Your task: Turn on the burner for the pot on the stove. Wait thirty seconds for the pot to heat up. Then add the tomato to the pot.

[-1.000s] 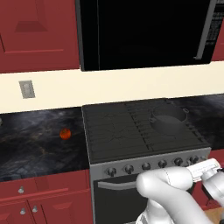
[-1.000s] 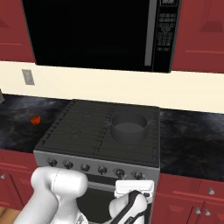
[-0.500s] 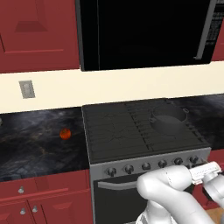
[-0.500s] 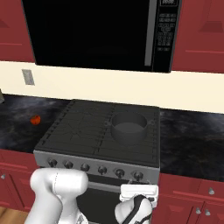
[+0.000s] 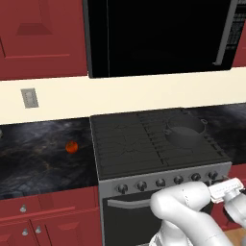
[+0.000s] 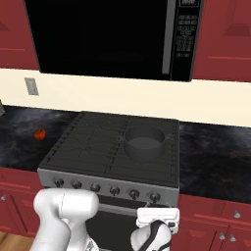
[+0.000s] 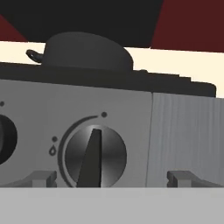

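In the left base view the tomato (image 5: 71, 147) sits on the counter well left of the stove (image 5: 153, 144), in the right base view the gripper (image 6: 158, 215) hovers just before the rightmost knob (image 6: 154, 197), and the hand view shows that knob (image 7: 93, 155) dead ahead between parted fingertips (image 7: 41, 177), bar nearly upright.

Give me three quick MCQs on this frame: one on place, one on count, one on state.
1. Where is the tomato?
A. in the pot
B. on the counter left of the stove
C. in the pincer

2. How many knobs line the stove front?
A. three
B. four
C. six

3. How does the pincer stand?
A. open, facing a knob
B. shut on the knob
C. shut on the tomato

Key: 1 B, it lies on the dark counter. 2 C, the right base view shows six. 3 A, the tips stand apart on either side of the knob.
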Robot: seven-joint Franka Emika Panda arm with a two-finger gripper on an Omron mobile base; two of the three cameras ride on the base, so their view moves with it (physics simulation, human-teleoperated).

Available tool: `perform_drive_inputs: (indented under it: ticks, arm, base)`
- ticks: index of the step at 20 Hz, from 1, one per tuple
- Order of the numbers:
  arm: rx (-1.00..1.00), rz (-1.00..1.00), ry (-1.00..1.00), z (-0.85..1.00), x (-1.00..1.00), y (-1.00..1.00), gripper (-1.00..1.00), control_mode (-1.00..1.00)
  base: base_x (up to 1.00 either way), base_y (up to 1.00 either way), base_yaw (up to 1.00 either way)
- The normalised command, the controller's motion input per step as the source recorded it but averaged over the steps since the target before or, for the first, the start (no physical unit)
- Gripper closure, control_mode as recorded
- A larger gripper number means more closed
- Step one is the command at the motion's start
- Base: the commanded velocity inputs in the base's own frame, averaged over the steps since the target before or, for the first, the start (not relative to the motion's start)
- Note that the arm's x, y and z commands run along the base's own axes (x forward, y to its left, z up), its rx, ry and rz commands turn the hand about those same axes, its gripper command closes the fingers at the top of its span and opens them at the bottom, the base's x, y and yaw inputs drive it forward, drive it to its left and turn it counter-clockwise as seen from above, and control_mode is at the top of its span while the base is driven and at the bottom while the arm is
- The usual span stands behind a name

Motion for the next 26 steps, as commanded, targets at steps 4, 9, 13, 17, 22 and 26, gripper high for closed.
perform_drive_inputs:
  ticks: [4, 9, 13, 17, 22, 26]
  arm:
    - [0.00, -0.07, 0.00, 0.01, 0.18, 0.16, -1.00, -1.00]
    - [0.00, -0.05, 0.00, 0.03, 0.05, 0.19, -1.00, -1.00]
    - [0.00, 0.00, 0.00, 0.00, 0.00, 0.00, -1.00, -1.00]
    - [0.00, 0.00, 0.00, 0.17, 0.00, 0.00, -1.00, -1.00]
    - [0.00, 0.00, 0.00, 0.15, 0.00, 0.00, -1.00, -1.00]
    - [0.00, 0.00, 0.00, 0.00, 0.00, 0.00, -1.00, -1.00]
  base:
    - [0.00, 0.00, 0.00]
    - [0.00, 0.00, 0.00]
    - [0.00, 0.00, 0.00]
    - [0.00, 0.00, 0.00]
    - [0.00, 0.00, 0.00]
    - [0.00, 0.00, 0.00]
